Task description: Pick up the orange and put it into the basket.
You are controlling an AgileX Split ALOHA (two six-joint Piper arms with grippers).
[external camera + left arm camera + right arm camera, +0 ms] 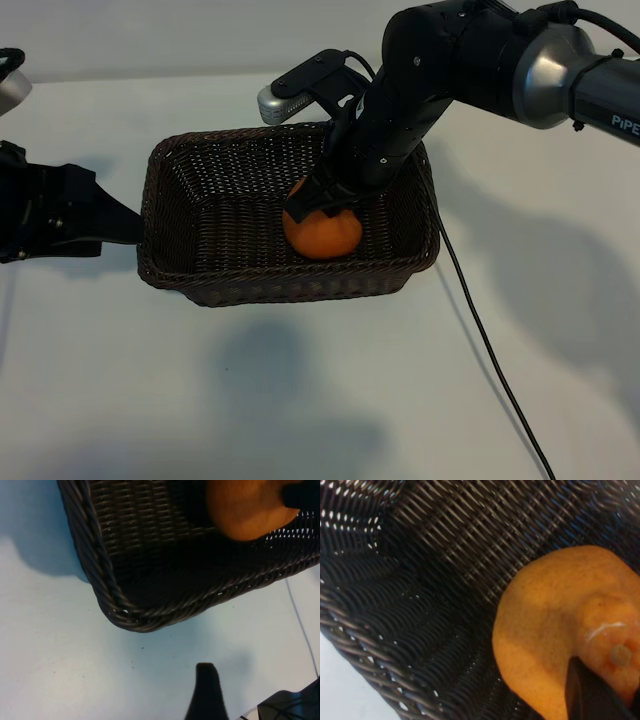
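Observation:
The orange (pixel 322 232) sits low inside the dark brown wicker basket (pixel 152 200), toward its front right part. My right gripper (pixel 318 205) reaches down into the basket and is shut on the orange's knobbed top. In the right wrist view one dark finger (pixel 587 695) presses against the knob of the orange (pixel 550 610), with the basket weave (pixel 420 580) behind it. My left gripper (pixel 120 225) is parked just outside the basket's left wall, open and holding nothing. One of its fingers (pixel 206 690) shows over the table, near the basket's corner (pixel 107 590) and the orange (pixel 245 510).
The basket stands in the middle of a white table (pixel 300 400). A black cable (pixel 490 370) trails from the right arm across the table toward the front edge. The right arm's camera housing (pixel 300 90) hangs over the basket's back rim.

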